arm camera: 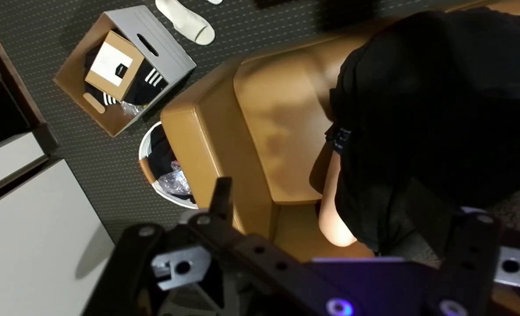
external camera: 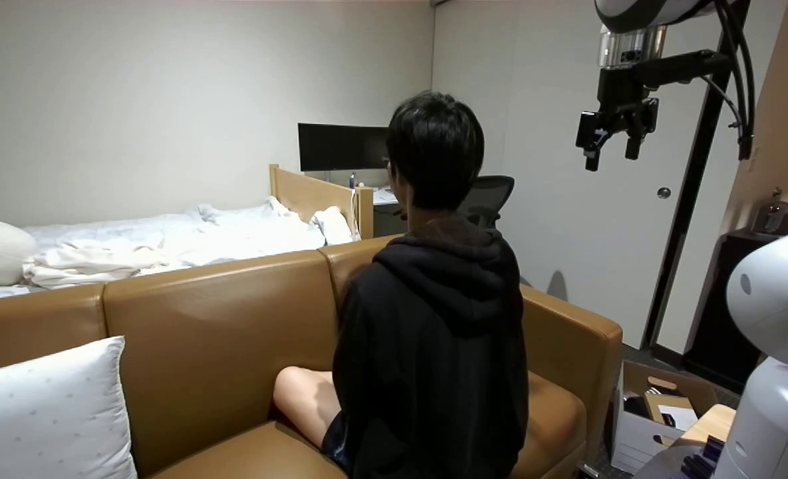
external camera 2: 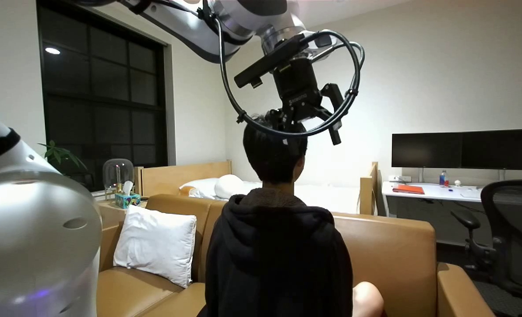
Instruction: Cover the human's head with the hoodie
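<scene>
Currently, the hoodie [external camera: 433, 372] is worn by a person [external camera: 307, 402] sitting on the brown sofa [external camera: 221, 299], seen from behind, low in the middle of the frame in both exterior views. The hood [external camera: 460, 273] lies folded down behind the neck [external camera 2: 278, 187], and the dark-haired head [external camera: 437, 146] is bare. The pincer [external camera: 612, 154] points downward at the upper right of the frame in an exterior view, well apart from the head. In an exterior view the pincer [external camera 2: 311, 140] overlaps the top of the head near upper centre, a loop of black cable [external camera 2: 287, 134] crossing in front of it. Its fingers [arm camera: 221, 195] stand wide apart along the bottom of the wrist view, holding only air.

To the left in an exterior view, a white pillow [external camera 2: 155, 246] rests on the sofa; a tissue box [external camera 2: 127, 200] and a glass dome [external camera 2: 118, 174] show just above it, and a dark window [external camera 2: 102, 88] fills the upper left. Black monitors [external camera 2: 428, 150] and an office chair [external camera 2: 514, 237] are at the right. The wrist view has an open box [arm camera: 172, 55] at upper left, a white-rimmed basket [arm camera: 144, 148] just beside the sofa, and a white slipper [arm camera: 187, 22] at the top.
</scene>
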Controlling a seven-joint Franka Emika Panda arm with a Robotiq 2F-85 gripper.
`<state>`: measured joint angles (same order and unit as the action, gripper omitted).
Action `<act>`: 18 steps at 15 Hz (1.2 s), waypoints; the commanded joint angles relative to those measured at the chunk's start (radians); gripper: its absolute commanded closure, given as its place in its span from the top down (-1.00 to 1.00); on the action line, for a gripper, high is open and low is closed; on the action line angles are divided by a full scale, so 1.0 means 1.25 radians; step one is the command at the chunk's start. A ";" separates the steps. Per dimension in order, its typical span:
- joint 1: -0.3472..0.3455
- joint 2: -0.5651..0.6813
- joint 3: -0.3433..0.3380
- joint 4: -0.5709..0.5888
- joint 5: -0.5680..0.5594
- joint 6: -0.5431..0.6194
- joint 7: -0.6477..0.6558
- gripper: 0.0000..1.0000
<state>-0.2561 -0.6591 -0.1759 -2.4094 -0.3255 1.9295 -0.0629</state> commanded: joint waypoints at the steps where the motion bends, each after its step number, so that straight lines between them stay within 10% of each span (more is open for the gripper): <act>1: 0.019 0.000 -0.005 -0.018 -0.004 0.037 -0.010 1.00; 18: 0.062 -0.002 0.002 -0.088 -0.010 0.180 -0.073 1.00</act>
<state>-0.1880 -0.6396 -0.1623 -2.5134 -0.3444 2.1344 -0.1017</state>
